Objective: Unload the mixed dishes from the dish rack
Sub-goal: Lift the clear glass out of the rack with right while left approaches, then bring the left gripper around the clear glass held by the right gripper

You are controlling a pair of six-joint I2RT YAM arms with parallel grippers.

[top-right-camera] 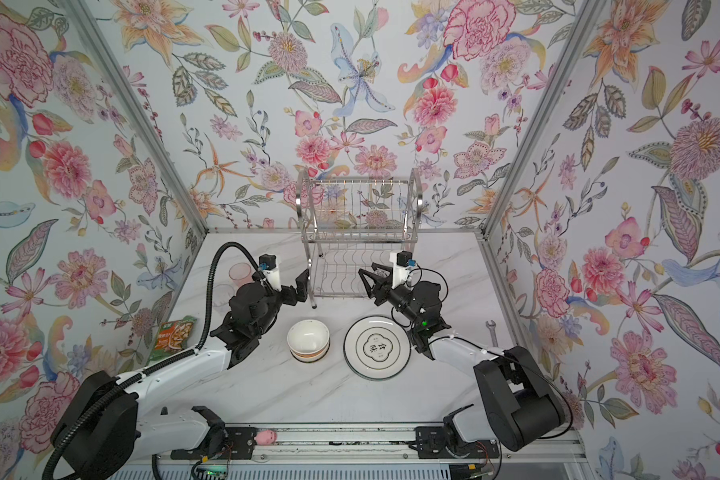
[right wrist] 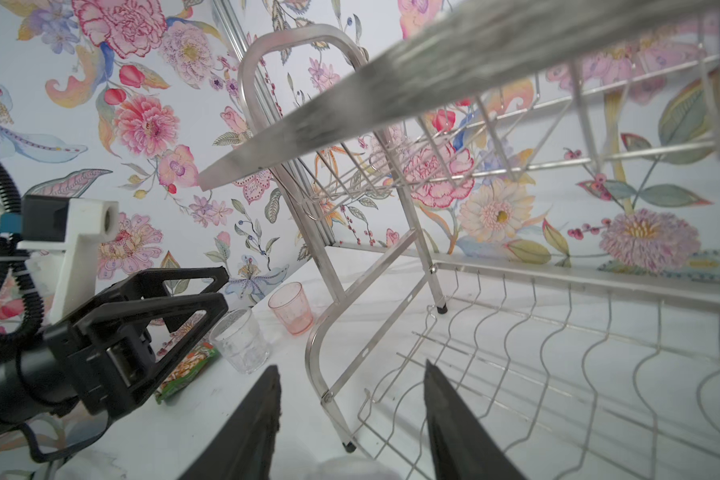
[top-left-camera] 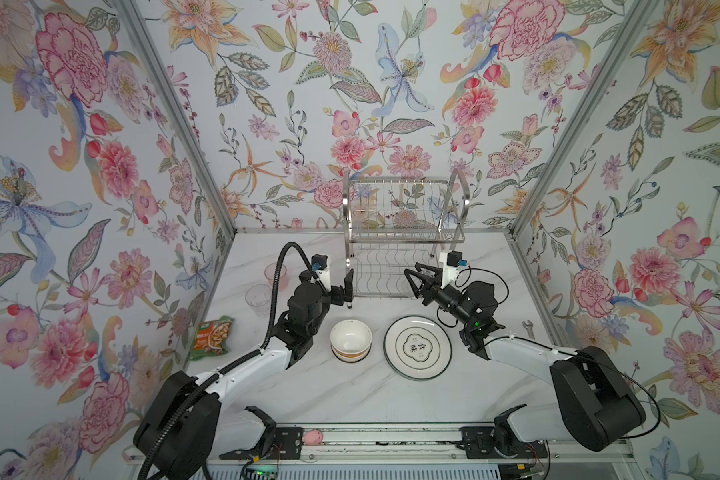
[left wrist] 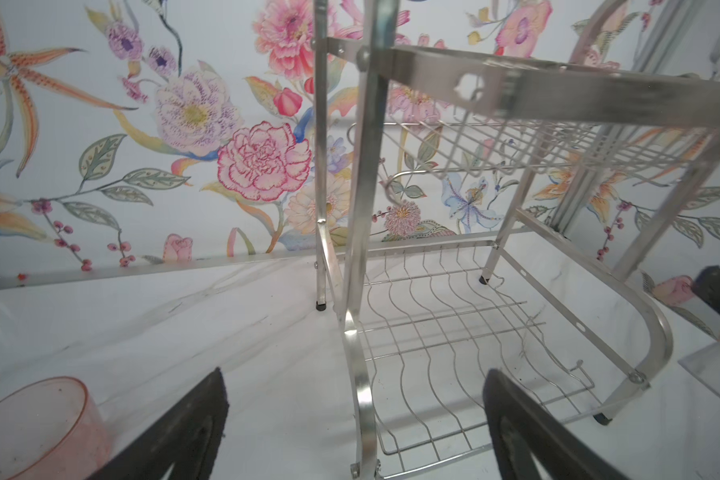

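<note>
The chrome dish rack [top-left-camera: 400, 237] [top-right-camera: 358, 237] stands at the back of the table with both wire tiers bare. In front of it lie a stack of white bowls [top-left-camera: 351, 340] [top-right-camera: 308, 340] and a dark-rimmed plate with characters [top-left-camera: 417, 347] [top-right-camera: 377, 347]. A pink tumbler [top-left-camera: 276, 274] [right wrist: 292, 307] [left wrist: 38, 428] and a clear tumbler [top-left-camera: 257, 300] [right wrist: 242, 345] stand to the left. My left gripper [top-left-camera: 347, 291] [left wrist: 356, 419] is wide open at the rack's front left leg, which shows between its fingers. My right gripper [top-left-camera: 413, 277] [right wrist: 352, 403] is closed on a clear glass at the lower tier's front right.
A green-orange food packet [top-left-camera: 213, 337] [right wrist: 188, 370] lies by the left wall. A steel wrench [top-left-camera: 528, 328] rests near the right wall. Floral walls close in the table [top-left-camera: 350, 399] on three sides.
</note>
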